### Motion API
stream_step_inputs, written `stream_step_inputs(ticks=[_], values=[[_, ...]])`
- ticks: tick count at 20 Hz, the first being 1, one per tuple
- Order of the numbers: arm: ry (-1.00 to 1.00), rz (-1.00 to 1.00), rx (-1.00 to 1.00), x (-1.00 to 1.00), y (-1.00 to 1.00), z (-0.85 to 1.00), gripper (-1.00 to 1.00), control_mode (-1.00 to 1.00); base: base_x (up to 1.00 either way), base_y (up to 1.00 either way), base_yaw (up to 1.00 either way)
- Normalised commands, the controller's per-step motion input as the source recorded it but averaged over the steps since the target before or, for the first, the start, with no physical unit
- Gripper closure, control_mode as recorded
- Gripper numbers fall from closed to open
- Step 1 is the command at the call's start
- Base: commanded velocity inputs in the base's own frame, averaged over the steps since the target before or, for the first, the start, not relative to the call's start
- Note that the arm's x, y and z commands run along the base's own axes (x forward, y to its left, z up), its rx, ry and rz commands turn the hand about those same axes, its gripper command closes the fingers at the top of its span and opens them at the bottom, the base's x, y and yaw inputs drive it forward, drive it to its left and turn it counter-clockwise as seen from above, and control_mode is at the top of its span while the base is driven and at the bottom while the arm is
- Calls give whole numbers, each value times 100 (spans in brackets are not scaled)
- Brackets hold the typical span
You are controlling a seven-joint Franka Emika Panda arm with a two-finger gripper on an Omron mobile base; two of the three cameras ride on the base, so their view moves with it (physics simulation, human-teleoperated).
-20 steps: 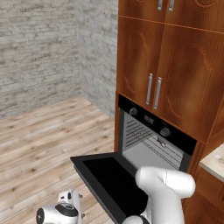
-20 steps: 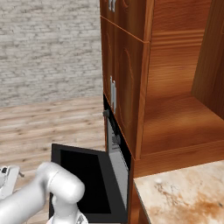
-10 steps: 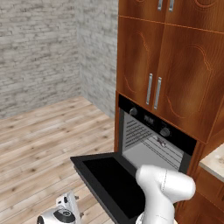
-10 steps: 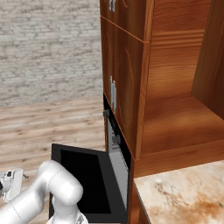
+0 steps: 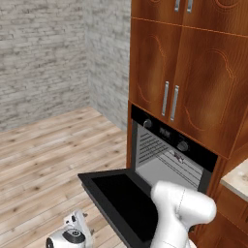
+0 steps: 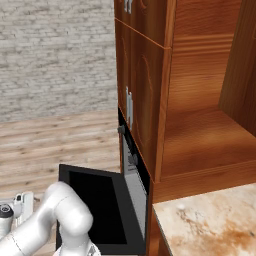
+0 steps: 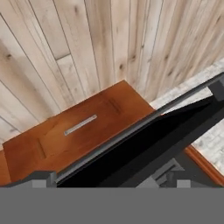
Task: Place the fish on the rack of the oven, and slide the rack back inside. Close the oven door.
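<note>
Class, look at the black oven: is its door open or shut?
Open. The oven door is swung down flat in front of the oven, leaving the cavity with its wire shelves exposed.

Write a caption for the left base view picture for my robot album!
The white robot arm waits beside the black oven, whose oven door hangs wide open.

The oven door [image 5: 121, 203] is black, and the cabinetry [image 5: 193, 82] is reddish-brown wood. The floor [image 5: 43, 145] is pale planks, and the wall [image 5: 38, 53] is grey brick.

Black oven door [image 5: 121, 203] hangs open
</note>
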Motion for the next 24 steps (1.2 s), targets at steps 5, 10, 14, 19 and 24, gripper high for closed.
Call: stream_step_inputs(ticks=[5,10,14,19,24], values=[[0,1,-6,64,0,-48,-100,-100,0,0,0],[0,2,-9,57,11,-77,-100,-100,0,0,0],[0,2,-10,58,20,-86,-100,-100,0,0,0],[0,2,-11,55,18,-86,-100,-100,0,0,0],[-4,3,-16,44,11,-100,-100,-100,0,0,0]])
